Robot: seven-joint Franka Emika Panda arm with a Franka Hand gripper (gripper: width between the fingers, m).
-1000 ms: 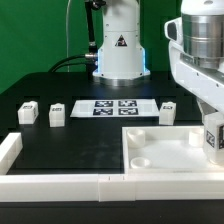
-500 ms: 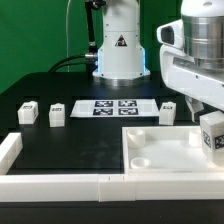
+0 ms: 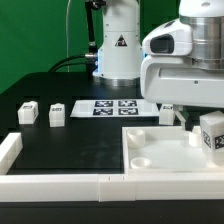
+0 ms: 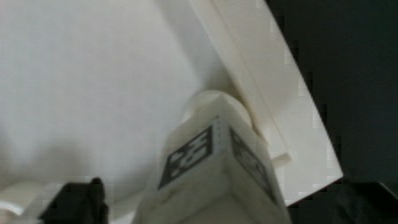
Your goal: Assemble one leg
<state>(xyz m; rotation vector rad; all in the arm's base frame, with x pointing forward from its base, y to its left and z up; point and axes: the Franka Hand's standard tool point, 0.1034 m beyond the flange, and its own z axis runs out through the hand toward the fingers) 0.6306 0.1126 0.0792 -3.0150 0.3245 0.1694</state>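
Note:
My gripper (image 3: 207, 122) is open around a leg (image 3: 212, 135), a small white block with a black-and-white marker. The leg is over the right part of the large white panel (image 3: 150, 152). In the wrist view the leg (image 4: 222, 150) stands between the dark fingers (image 4: 75, 200) of the gripper (image 4: 222, 208), close to the panel's raised rim (image 4: 267, 80). Whether the leg touches the panel is hidden. Three more legs lie on the black table: two at the exterior view's left (image 3: 28, 112) (image 3: 57, 115) and one behind the panel (image 3: 167, 113).
The marker board (image 3: 115, 107) lies flat at the back middle, before the robot base (image 3: 120, 45). A long white bar (image 3: 60, 183) runs along the front, and a shorter white bar (image 3: 8, 150) stands at the exterior view's left. The arm's bulk hangs over the right half.
The arm's wrist and hand have swung toward the exterior view's left and now cover more of the scene. The released leg has stayed at nearly the same spot over the panel.

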